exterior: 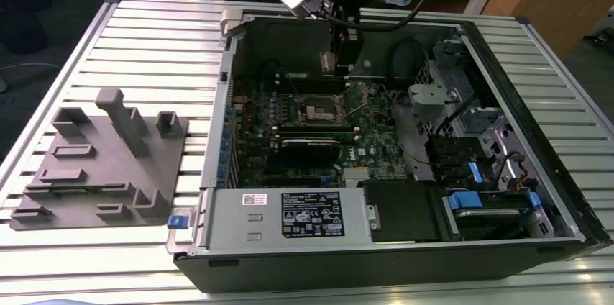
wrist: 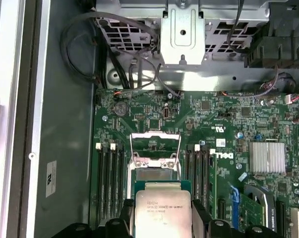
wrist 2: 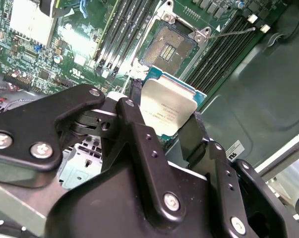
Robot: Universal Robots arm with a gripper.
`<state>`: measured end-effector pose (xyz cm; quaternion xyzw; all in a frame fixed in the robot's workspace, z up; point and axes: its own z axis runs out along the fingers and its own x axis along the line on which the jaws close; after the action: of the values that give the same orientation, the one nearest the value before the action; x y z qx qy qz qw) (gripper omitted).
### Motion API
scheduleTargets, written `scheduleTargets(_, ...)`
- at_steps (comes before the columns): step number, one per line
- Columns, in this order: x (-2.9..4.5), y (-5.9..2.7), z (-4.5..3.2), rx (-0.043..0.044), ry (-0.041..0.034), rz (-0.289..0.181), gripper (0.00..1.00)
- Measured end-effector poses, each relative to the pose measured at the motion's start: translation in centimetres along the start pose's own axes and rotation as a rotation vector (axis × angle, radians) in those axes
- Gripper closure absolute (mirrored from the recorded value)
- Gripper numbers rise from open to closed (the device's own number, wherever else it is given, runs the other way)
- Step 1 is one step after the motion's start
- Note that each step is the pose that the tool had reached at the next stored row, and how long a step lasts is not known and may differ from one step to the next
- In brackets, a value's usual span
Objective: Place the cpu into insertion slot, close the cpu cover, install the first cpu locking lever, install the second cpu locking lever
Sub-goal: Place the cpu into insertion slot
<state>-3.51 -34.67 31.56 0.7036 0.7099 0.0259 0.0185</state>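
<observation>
Closest to the lens in the second wrist view, the gripper (wrist 2: 164, 121) has its black fingers (wrist 2: 139, 134) clamped on two opposite edges of the cpu (wrist 2: 166, 109). The chip hangs tilted, its silver-grey lid facing the camera and a teal-green rim showing along its far edge. Beyond it lies the insertion slot (wrist 2: 171, 47), a square socket with a dark centre and metal corners, uncovered and holding nothing. The chip hangs above the board near the socket, not touching it.

The first wrist view shows the cpu (wrist: 161, 213) from above between the finger tips. The cpu cover (wrist: 155, 135) is swung open on the far side of the socket, its silver frame showing the green motherboard (wrist: 213, 119) through the cut-out. Long black memory slots (wrist: 109, 173) flank the socket on both sides, and a finned heatsink (wrist: 267, 157) sits well apart on the board.

From the exterior view, the arm reaches down into the open computer case (exterior: 384, 265). The gripper (exterior: 343, 60) hovers above the insertion slot (exterior: 321, 107). A labelled power supply (exterior: 278, 215) fills the near corner. A grey fixture (exterior: 96, 168) rests on the slatted table (exterior: 144, 46), to the exterior view's left of the case.
</observation>
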Motion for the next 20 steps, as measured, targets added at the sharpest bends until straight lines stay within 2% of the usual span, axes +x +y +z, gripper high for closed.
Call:
scheduleTargets(5, -0.01, -0.01, 0.35, -0.0003, -0.0014, 0.030, 0.46)
scheduleTargets(9, -0.01, -0.02, 0.42, -0.0001, -0.0020, 0.032, 0.46)
scheduleTargets(17, -0.03, -0.07, 1.14, -0.0113, 0.0005, 0.031, 0.46)
scheduleTargets(20, -0.03, -0.07, 1.18, -0.0152, 0.0004, 0.031, 0.46)
